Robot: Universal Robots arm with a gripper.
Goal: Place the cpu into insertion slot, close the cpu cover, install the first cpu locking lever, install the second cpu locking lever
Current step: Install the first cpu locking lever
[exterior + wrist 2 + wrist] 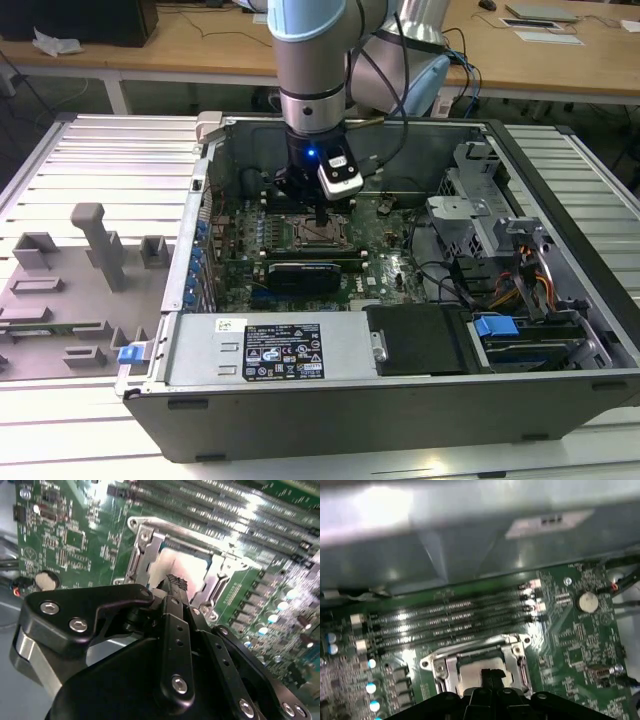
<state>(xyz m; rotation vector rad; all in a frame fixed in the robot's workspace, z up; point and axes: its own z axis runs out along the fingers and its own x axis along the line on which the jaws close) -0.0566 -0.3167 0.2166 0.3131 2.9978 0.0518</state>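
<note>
Jaws [172, 582] closed together, tips over cpu [182, 567].

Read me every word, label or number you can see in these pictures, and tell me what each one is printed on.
No text here can be read with certainty.
Black-and-white sticker inside the computer case, exterior view: print too small to read.
Pale label on the grey wall, first wrist view: blurred.
White markings on the green motherboard, both wrist views: too small and blurred.
</note>
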